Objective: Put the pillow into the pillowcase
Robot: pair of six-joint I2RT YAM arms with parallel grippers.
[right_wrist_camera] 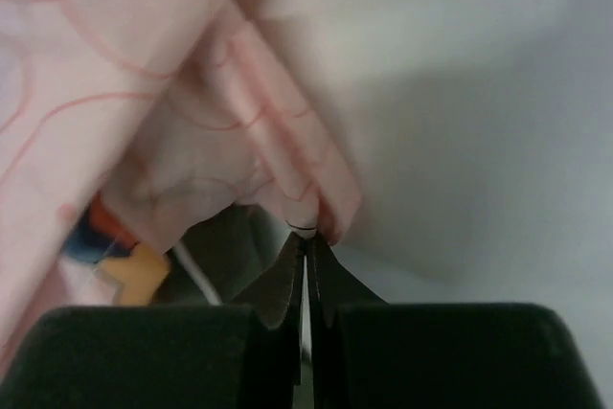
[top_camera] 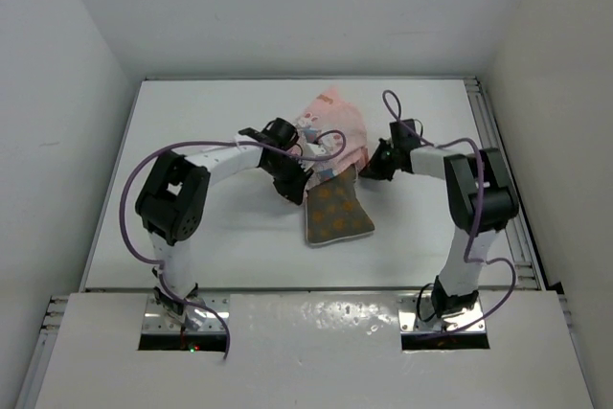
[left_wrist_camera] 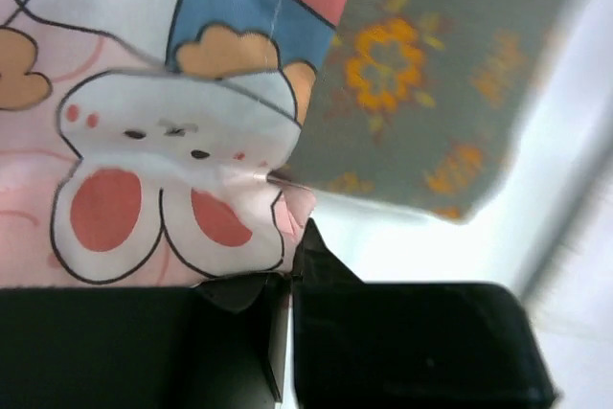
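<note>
Under both claws, the white table (top_camera: pixel 192 122) carries the pillowcase (top_camera: pixel 330 126), bunched between them. Just nearward of their tips lies the pillow (top_camera: pixel 337 213), its far end under the cloth. The left claw (left_wrist_camera: pixel 290 270) and right claw (right_wrist_camera: pixel 306 248) are each clenched on a pillowcase edge.

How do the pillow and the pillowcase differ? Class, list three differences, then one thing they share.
Colour: the pillow is olive-brown with orange flowers; the pillowcase is pink with white rabbits. Pose: the pillow lies flat on the table; the pillowcase is bunched up beyond it. Hold: the left gripper and right gripper both pinch the pillowcase; neither holds the pillow. Shared: both are soft cloth and touch.
</note>
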